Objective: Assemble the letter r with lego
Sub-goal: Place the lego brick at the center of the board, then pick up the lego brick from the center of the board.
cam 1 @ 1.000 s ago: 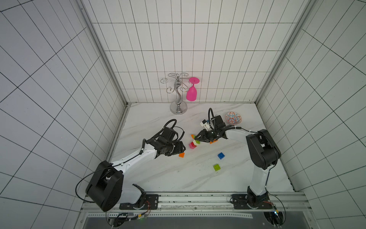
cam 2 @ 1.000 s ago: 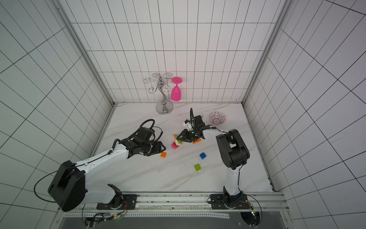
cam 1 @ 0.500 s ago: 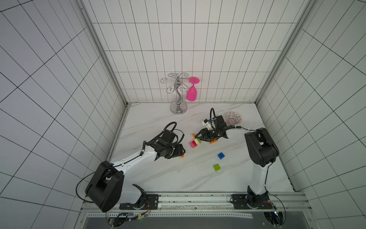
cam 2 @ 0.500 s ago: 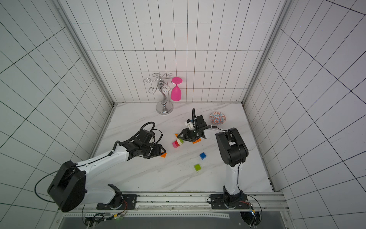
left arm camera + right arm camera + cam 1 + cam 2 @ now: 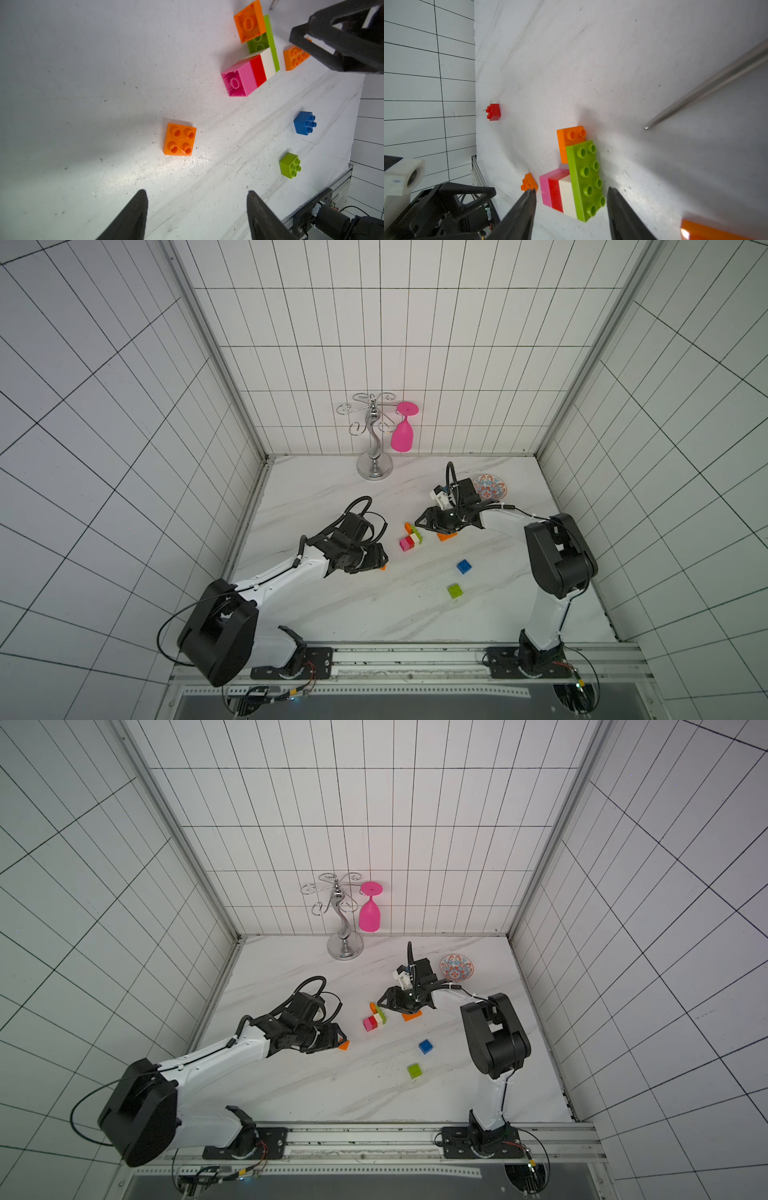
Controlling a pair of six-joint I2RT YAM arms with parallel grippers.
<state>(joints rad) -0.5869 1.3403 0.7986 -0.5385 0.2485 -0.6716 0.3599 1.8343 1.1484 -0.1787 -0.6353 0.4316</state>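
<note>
Take the white marble table point(image 5: 374, 614) as the base for every part. Find the left gripper point(image 5: 381, 561) over the left-centre area, fingers spread wide and gripping nothing, with an orange square brick point(image 5: 179, 139) lying studs-up just ahead of the tips. Find the right gripper point(image 5: 420, 524) further back, fingers parted and clamping nothing, tips flanking one end of the lego assembly point(image 5: 411, 537) with narrow gaps on both sides.

Note at the back wall a chrome glass stand point(image 5: 374, 439) carrying an inverted pink glass point(image 5: 402, 437), and behind the right gripper a patterned bowl point(image 5: 489, 485).

Read the assembly, lying on its side between both grippers, as a long lime-green brick point(image 5: 585, 180) joined to a pink brick point(image 5: 544, 189), red brick point(image 5: 555, 191), cream brick point(image 5: 566, 195) and stacked orange brick point(image 5: 566, 143).

Locate a long orange brick point(image 5: 446, 536) just beside it, under the right gripper. Locate a blue brick point(image 5: 464, 566) and a lime-green square brick point(image 5: 455, 590) well apart, nearer the front. Locate a lone red brick point(image 5: 493, 112) on the left part of the table.
</note>
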